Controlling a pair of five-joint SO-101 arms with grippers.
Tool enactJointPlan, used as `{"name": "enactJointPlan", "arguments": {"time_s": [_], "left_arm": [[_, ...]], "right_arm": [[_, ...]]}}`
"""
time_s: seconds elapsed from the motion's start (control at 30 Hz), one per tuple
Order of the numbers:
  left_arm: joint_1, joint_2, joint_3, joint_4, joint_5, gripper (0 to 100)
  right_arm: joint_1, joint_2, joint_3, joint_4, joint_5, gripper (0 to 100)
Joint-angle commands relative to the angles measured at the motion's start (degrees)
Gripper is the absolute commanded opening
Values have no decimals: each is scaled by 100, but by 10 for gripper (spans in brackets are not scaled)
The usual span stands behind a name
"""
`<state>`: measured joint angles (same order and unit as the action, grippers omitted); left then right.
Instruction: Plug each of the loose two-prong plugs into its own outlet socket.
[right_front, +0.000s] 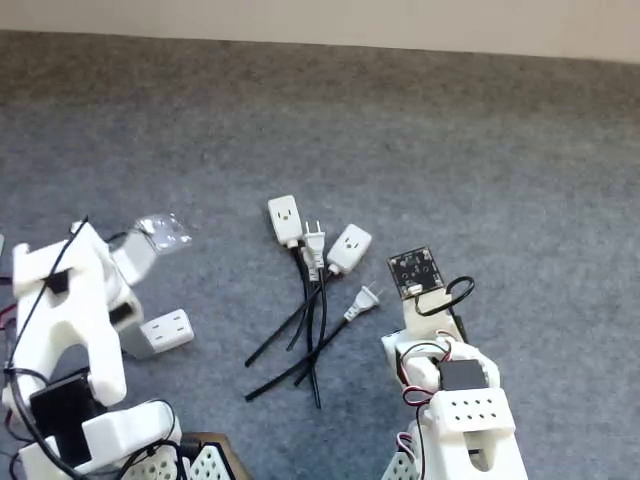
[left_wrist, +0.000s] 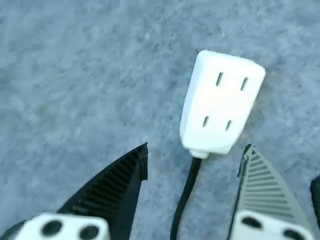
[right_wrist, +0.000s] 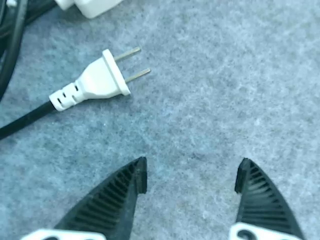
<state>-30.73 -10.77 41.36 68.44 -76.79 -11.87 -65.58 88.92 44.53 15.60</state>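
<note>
A white two-outlet socket (left_wrist: 220, 102) lies face up on the grey carpet just beyond my left gripper (left_wrist: 196, 150), which is open, its fingers either side of the socket's black cord (left_wrist: 185, 195). In the high view this socket (right_front: 167, 328) lies beside the left arm. My right gripper (right_wrist: 192, 162) is open over bare carpet, with a white two-prong plug (right_wrist: 100, 77) lying a short way ahead and to one side. That plug (right_front: 362, 300) lies by the right arm. Two more sockets (right_front: 285, 220) (right_front: 349, 248) and another plug (right_front: 314, 240) lie mid-table.
Black cords (right_front: 300, 340) run in a crossed bundle from the plugs and sockets toward the front. The edge of a white socket (right_wrist: 90, 6) and cords (right_wrist: 7, 30) are in the right wrist view. Grey carpet (right_front: 480, 150) stretches open behind and to the right.
</note>
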Motion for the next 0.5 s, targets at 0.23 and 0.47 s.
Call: {"name": "enactJointPlan", "arguments": {"time_s": [0.23,0.47], "left_arm": [[541,-92,936,-1196,18,150],[927,-136,963,-1424,18,5]], "right_arm": [[-48,-66,-13,-84,53,278],[-48,-66,-13,-84,53,278]]}}
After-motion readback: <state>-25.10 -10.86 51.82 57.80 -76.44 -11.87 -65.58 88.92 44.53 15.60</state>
